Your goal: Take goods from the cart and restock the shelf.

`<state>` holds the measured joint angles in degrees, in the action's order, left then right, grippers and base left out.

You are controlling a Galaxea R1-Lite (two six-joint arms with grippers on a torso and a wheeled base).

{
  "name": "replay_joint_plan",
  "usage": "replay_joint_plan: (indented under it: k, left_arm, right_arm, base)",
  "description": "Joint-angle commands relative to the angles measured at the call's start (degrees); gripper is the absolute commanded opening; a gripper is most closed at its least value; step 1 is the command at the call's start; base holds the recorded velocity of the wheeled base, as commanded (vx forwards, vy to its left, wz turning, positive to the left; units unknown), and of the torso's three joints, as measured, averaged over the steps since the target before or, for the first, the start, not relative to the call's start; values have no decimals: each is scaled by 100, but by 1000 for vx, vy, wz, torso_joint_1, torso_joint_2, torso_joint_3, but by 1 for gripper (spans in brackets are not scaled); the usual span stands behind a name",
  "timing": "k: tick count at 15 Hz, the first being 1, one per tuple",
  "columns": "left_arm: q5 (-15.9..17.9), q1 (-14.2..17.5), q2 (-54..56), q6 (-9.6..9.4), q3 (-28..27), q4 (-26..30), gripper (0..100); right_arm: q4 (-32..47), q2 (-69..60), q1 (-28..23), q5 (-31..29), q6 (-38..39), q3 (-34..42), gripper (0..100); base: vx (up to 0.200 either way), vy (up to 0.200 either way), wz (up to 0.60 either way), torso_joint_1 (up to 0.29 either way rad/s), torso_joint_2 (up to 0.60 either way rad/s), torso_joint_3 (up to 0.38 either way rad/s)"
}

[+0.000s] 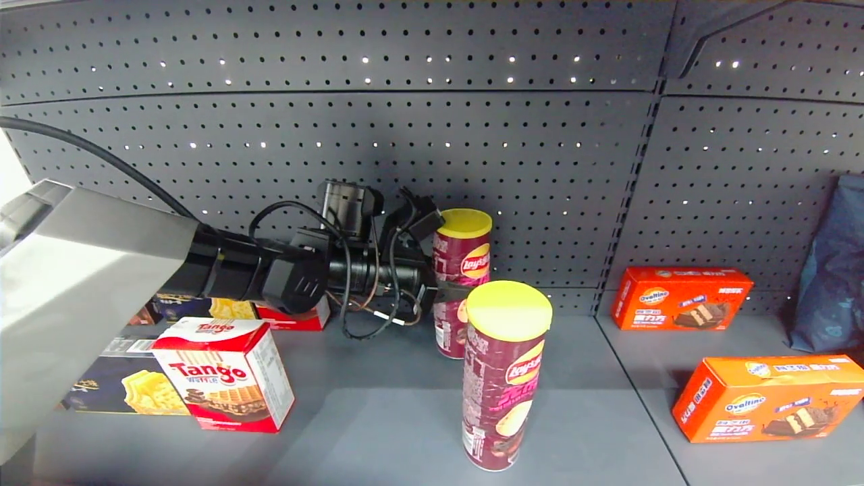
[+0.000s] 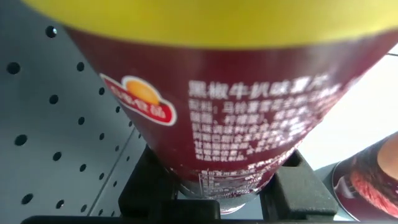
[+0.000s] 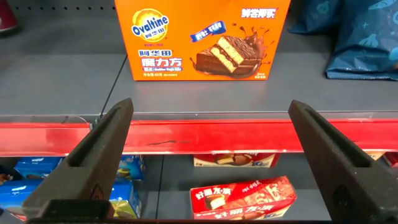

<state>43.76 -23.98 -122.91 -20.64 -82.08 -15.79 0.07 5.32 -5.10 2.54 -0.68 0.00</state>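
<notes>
Room is tightest at the back of the grey metal shelf board (image 1: 378,418), where the left gripper (image 1: 445,291), on an arm stretched in from the left, is clamped round the middle of a maroon chip tube with a yellow plastic lid (image 1: 466,253). That rear tube stands upright near the dark perforated back panel (image 1: 472,135); I cannot tell if they touch. A second maroon tube (image 1: 503,385) with the same yellow lid stands upright in front of it, nearer the shelf's front edge, a strip of bare board between them. Left of the tubes sit a red-and-white wafer carton (image 1: 226,381), a flat dark box printed with yellow wafers (image 1: 128,391) just beside it, and a low red box (image 1: 297,317) under the arm. Open board lies between the carton and the front tube. Right of a seam in the board lie a rear orange cake box (image 1: 682,297) and a front orange cake box (image 1: 769,398), well apart from the tubes, and a dark blue soft bag (image 1: 833,270) at the far right.

The left wrist camera adds the black finger pads (image 2: 305,190) pressed on either side of the held tube. The right wrist camera has the right gripper (image 3: 211,106) before the shelf's red front strip (image 3: 205,134), its dark fingers spread wide with nothing between them; under the strip a lower shelf (image 3: 171,186) holds a red snack box (image 3: 242,196) and blue packs (image 3: 127,180).
</notes>
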Motion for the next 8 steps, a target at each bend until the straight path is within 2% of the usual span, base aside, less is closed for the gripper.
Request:
replay_joint_plan:
  k: [1, 8]
  left_arm:
    - [1, -2, -58, -2, -10, -74, 0]
    - [1, -98, -146, -2, 52, -258, 0]
  right_arm:
    - [1, 13, 0, 1, -2, 0, 100]
    - [1, 13, 0, 1, -2, 0, 100]
  base:
    - [0, 0, 0, 0, 0, 0]
    - [0, 0, 0, 0, 0, 0]
